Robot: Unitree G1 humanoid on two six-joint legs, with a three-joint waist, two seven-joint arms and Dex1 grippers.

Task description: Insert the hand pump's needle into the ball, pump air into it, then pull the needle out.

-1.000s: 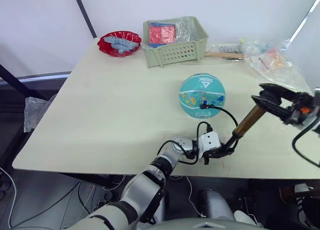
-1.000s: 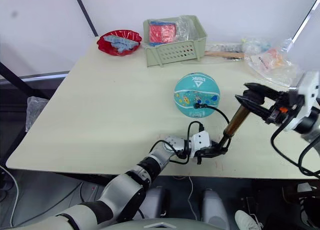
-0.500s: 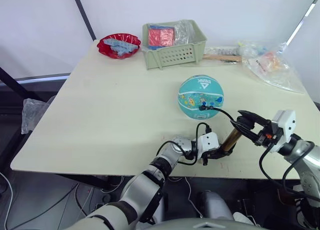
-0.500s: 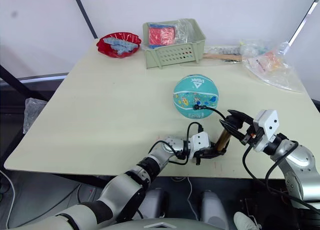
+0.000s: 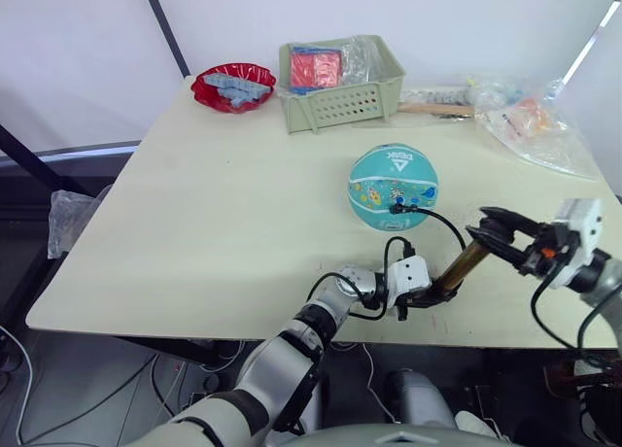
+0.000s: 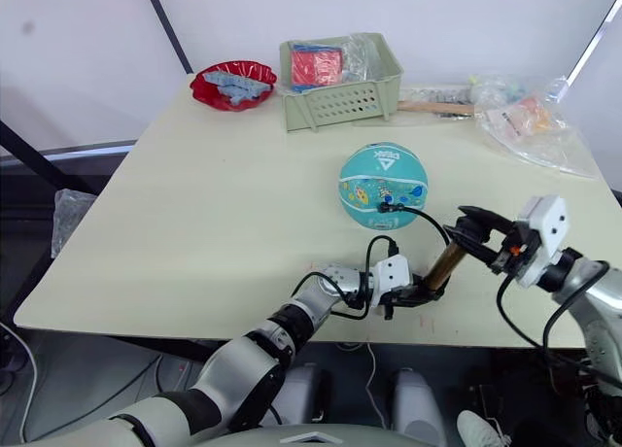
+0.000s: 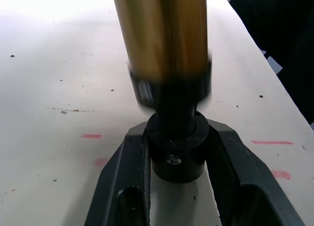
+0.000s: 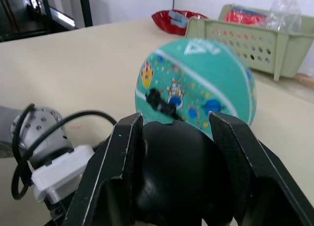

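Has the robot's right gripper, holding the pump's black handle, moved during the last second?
Yes. The right gripper dropped toward the near table edge and the left gripper, then rose partway, judged against the unmoved teal ball.

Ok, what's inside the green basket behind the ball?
The green basket holds a red packet and crumpled clear plastic. Whatever lies beneath them is covered.

right tool (image 5: pixel 494 228) drawn back up, hand pump (image 5: pixel 459 269) partly re-extended
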